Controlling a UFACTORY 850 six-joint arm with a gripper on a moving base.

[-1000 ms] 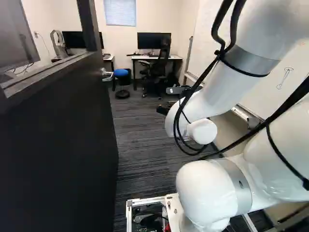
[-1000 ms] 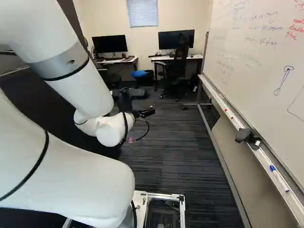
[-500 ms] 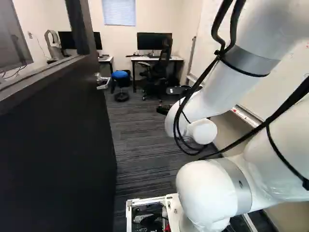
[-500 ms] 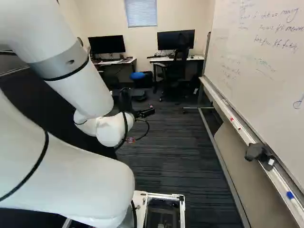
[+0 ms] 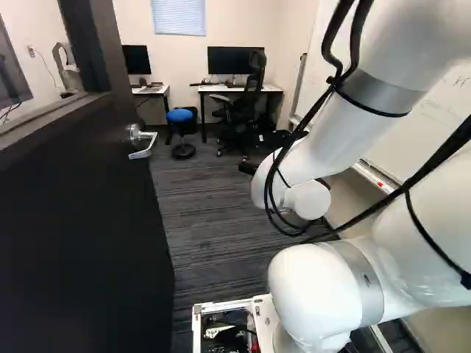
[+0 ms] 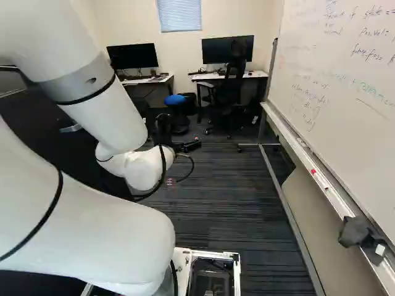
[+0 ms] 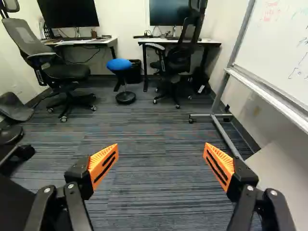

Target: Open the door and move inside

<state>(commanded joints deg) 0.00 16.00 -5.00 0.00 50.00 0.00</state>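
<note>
So the black door (image 5: 73,220) is standing open at the left of the left base view, with striped carpet (image 6: 228,203) running between it and the whiteboard (image 6: 333,68). The gripper (image 6: 189,146) is hanging over carpet, fingers spreading wide apart. A black bin (image 7: 134,72) is sitting beside the round blue stool (image 7: 119,64).

Striped carpet (image 7: 151,163), on it blue-topped stool (image 7: 119,65), wheeled chairs (image 7: 67,72), desks (image 7: 89,42), whiteboard stand (image 7: 223,132)

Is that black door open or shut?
Open. The door stands at the left of the left base view, and past the edge with the handle the floor runs on to the blue stool.
</note>
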